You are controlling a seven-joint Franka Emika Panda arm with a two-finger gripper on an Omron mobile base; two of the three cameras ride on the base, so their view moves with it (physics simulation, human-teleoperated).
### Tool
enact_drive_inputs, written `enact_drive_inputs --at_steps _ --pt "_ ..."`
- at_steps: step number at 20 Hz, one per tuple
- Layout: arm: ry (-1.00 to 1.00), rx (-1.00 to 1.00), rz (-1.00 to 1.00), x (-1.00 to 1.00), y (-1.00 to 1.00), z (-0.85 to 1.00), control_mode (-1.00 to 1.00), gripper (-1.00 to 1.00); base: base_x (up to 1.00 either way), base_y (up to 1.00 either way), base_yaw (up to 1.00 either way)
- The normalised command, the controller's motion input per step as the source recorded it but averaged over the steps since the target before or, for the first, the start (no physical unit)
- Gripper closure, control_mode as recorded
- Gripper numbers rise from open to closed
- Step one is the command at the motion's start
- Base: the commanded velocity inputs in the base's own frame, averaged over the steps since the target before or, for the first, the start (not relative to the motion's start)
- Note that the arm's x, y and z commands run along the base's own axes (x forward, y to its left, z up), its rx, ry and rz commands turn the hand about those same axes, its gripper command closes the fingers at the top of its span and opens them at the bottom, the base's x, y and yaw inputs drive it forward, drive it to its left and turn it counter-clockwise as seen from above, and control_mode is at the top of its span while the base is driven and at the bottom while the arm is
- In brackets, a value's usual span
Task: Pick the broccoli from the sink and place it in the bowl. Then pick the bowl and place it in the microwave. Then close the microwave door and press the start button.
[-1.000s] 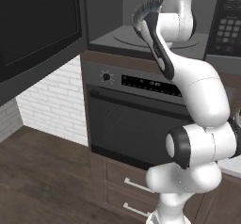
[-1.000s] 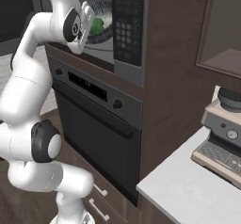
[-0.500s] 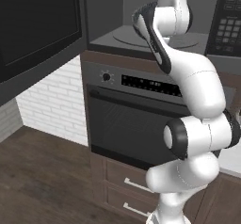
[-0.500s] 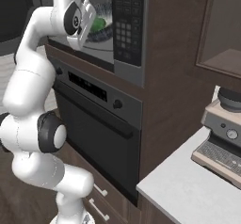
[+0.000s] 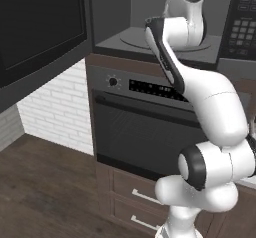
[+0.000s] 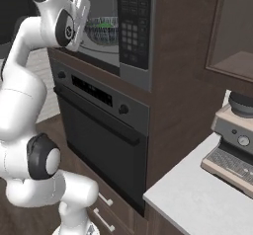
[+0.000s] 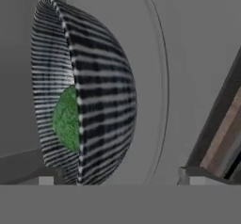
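- Claw (image 6: 81, 19): we found it at the mouth of the microwave (image 6: 129, 29), reaching into the grey cavity. In the hand view one small finger tip (image 7: 184, 173) stood on either side, with nothing between them. We logged it as open wide and empty.
- Bowl (image 7: 89, 93): dark with pale stripes, just ahead of the claw, close to one finger tip but not gripped. It rested on the round glass turntable (image 7: 162, 72) inside the cavity; in the right base view it (image 6: 104, 31) showed just beyond the claw.
- Broccoli (image 7: 66, 119): a green lump lying inside the bowl, ahead of the claw; in the right base view a green patch (image 6: 105, 25) showed above the bowl's rim.
- Microwave door (image 5: 40, 29): we noted it swung open, well off to the claw's left.
- Keypad (image 6: 129, 36): pale buttons just right of the claw, beside the cavity.
- Oven (image 6: 101, 130): black front directly below the claw.
- Coffee machine (image 6: 234, 140): on the counter, far right of the claw.
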Motion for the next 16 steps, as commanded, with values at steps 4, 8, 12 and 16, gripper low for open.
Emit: enact_drive_inputs --at_steps 4,8,12,16 --pt "-0.49 -0.01 0.0 -0.7 0.44 -0.13 -1.0 -1.0 0.0 0.0 0.0" --pt "-0.2 0.0 -0.02 -0.96 0.22 0.31 -1.0 -1.0 0.0 0.0 0.0" --pt "-0.02 0.0 -0.03 -1.0 0.09 0.46 -1.0 -1.0 0.0 0.0 0.0" --pt "-0.01 0.0 -0.04 -1.0 0.27 0.21 -1.0 -1.0 0.0 0.0 0.0"
